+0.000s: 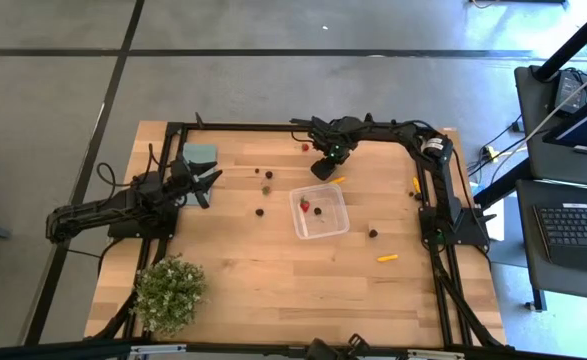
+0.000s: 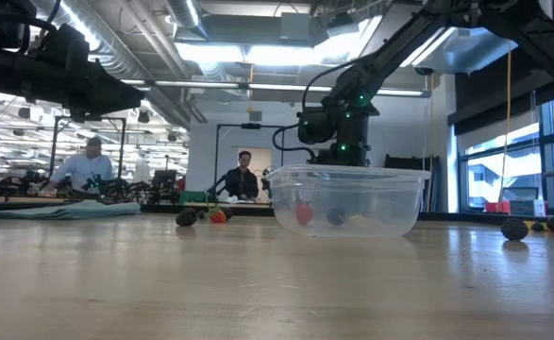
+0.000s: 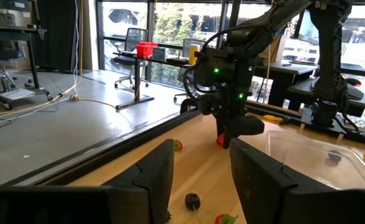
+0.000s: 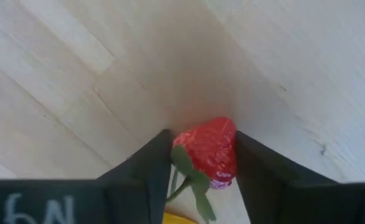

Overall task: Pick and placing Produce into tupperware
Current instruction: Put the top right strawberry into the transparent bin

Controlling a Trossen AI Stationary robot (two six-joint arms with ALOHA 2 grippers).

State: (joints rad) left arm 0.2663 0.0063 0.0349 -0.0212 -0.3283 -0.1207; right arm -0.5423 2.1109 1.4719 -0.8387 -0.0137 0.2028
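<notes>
Right arm folded along the far edge of the worktop [image 1: 273, 270], forearm reaching leftward, right claw [image 1: 323, 166] pointed down just beyond the far edge of the tupperware [image 1: 320, 211]. Seen from the right wrist: a red strawberry [image 4: 208, 151] with green stem clamped between the two dark fingers [image 4: 151, 163], resting on pale wood, a sliver of yellow below it. From overhead none of that grip visible, only the dark claw body over the boards.

Left arm stretched low from the left side, left claw [image 1: 208, 185] angled toward the middle, fingers spread apart with nothing between them, beside a teal-green rectangle [image 1: 200, 153].

Clear tupperware near the worktop's centre, holding a red piece [image 1: 305, 205] and a dark piece [image 1: 318, 210]; in the low view also a faint yellowish bit inside. Other produce scattered on the boards: a red bit [image 1: 304, 147] at the far edge, small dark bits [image 1: 260, 211] left of the container, a dark one [image 1: 373, 233] to its right, an orange piece [image 1: 387, 258] nearer the front right, another orange piece [image 1: 338, 181] by the container's far corner.

Potted plant [image 1: 169, 291] at the front-left corner, visible only from above. Low view alone showing two people [image 2: 242, 178] at benches in the room behind.
</notes>
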